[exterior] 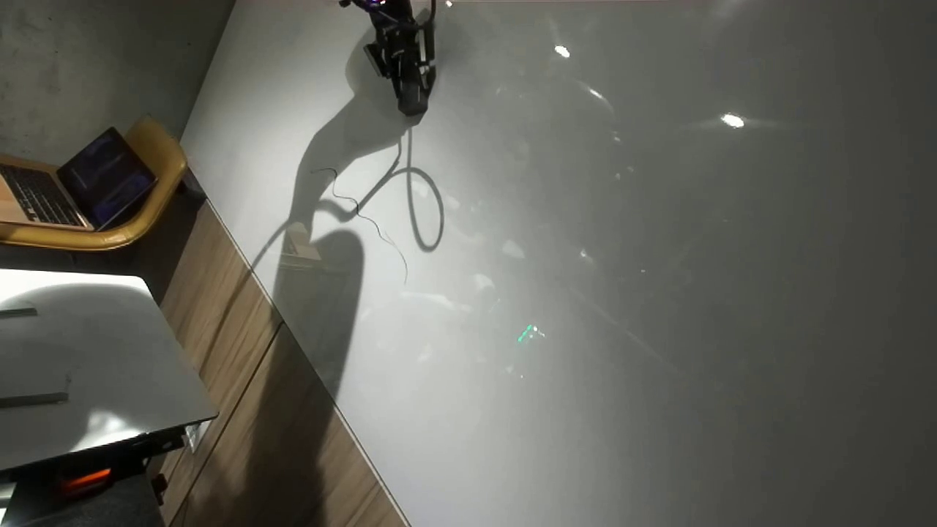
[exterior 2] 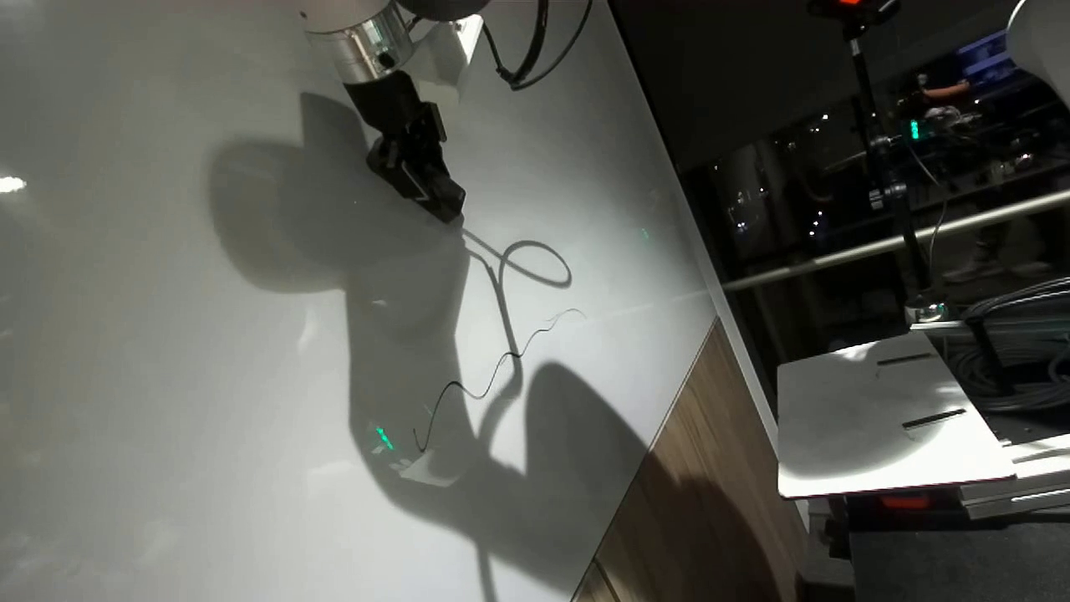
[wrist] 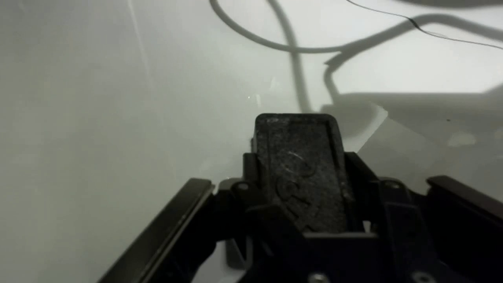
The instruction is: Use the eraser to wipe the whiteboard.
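Note:
The whiteboard (exterior: 695,293) is a large glossy panel that fills much of both exterior views (exterior 2: 167,376) and the wrist view (wrist: 98,118). A thin dark squiggly pen line (exterior: 357,208) runs across it; it also shows in an exterior view (exterior 2: 503,358) and at the wrist view's upper right (wrist: 426,32). My gripper (wrist: 300,163) is shut on the dark eraser (wrist: 296,133), whose far end sticks out past the fingers. In both exterior views the eraser (exterior: 413,101) (exterior 2: 443,201) points down toward the line, apart from it. I cannot tell whether it touches the board.
Wood panels (exterior: 293,410) border the board's lower edge. A small white tabletop (exterior: 95,351) (exterior 2: 878,426) stands beside it. A laptop (exterior: 106,179) sits on a yellow chair (exterior: 165,168). Arm and cable shadows and light reflections fall across the board.

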### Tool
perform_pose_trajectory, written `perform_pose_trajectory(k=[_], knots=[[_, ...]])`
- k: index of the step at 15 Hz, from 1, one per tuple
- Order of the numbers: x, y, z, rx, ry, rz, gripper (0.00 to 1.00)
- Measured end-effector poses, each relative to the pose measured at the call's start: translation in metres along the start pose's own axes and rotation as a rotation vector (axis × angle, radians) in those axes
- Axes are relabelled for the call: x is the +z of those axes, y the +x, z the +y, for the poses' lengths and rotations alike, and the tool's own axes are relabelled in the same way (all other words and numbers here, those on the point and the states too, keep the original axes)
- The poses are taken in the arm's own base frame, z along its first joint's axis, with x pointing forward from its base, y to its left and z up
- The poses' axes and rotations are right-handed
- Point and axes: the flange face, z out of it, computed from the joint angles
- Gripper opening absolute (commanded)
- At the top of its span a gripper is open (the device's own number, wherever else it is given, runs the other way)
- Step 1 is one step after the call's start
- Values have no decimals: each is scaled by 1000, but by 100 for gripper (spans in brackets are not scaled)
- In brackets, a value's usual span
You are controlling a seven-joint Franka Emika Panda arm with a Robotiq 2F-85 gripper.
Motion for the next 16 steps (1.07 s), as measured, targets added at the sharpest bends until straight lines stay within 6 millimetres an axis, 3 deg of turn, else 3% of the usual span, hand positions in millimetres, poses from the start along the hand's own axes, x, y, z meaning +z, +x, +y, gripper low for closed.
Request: perform_pose_trajectory(k=[3,10,16], knots=[[23,-9,-41,-35,17,-20,30],[78,-26,-171,-125,72,-73,30],[89,-24,-247,-160,112,-86,30]])
